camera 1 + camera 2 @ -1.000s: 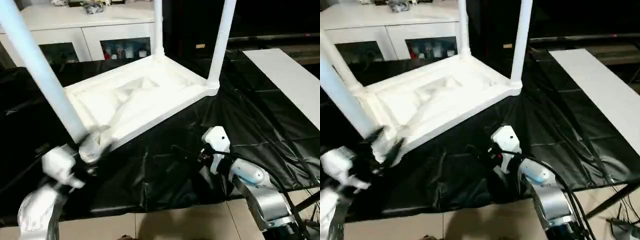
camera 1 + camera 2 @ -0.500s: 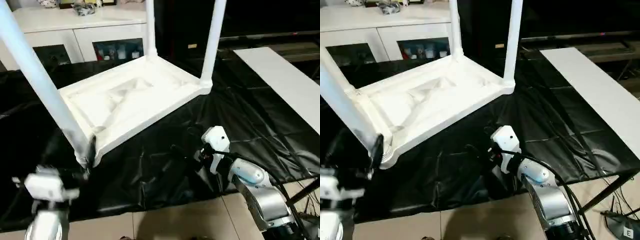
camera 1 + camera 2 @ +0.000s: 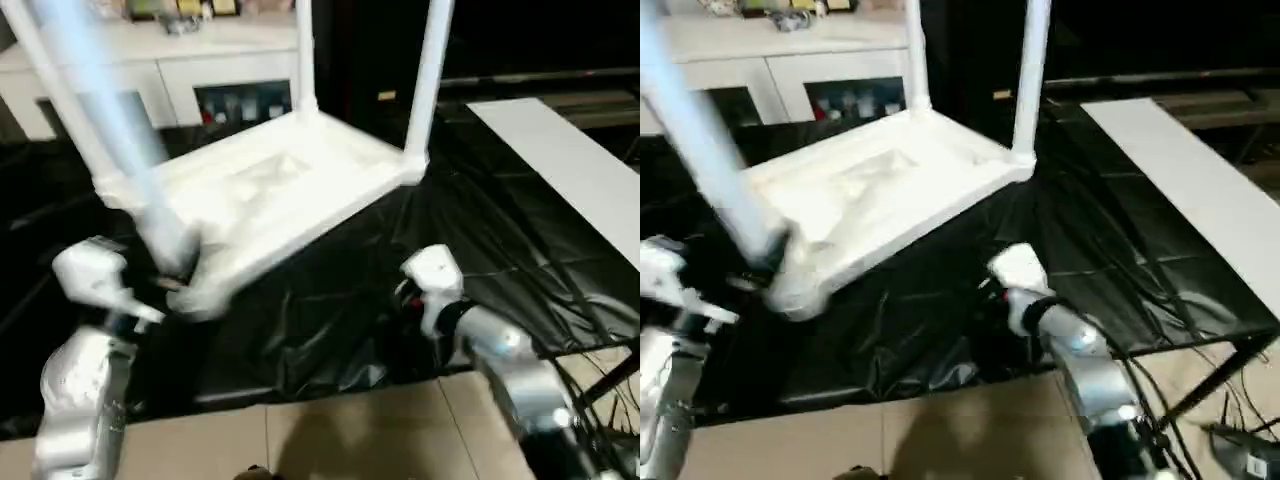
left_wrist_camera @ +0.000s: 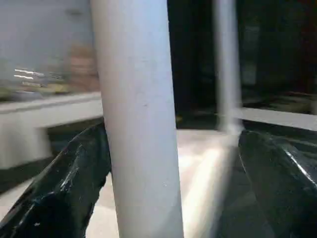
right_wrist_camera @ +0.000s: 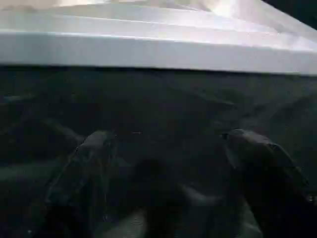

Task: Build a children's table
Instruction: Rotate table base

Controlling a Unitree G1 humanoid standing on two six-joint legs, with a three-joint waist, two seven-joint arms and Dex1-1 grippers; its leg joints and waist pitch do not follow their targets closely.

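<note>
Place: I took it for an indoor robot test room, home-like.
Worktop [image 3: 520, 270]: draped in black sheeting.
Floor [image 3: 330, 430]: beige tiles.
Back wall: I saw a white cabinet [image 3: 170, 75] with glass doors.
Cables [image 3: 1240, 440]: trailing at the floor.

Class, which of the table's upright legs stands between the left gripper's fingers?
The near-left leg, the closest one; the left gripper straddles it with fingers spread, while the far legs stand untouched.

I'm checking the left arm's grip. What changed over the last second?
The left end effector, earlier down at the base of the near long white tube leg, dropped away and has come back up; its black fingers now straddle the leg, wide open. The right end effector stayed open, low over the black sheet. The upturned white plastic tabletop stayed put.
</note>
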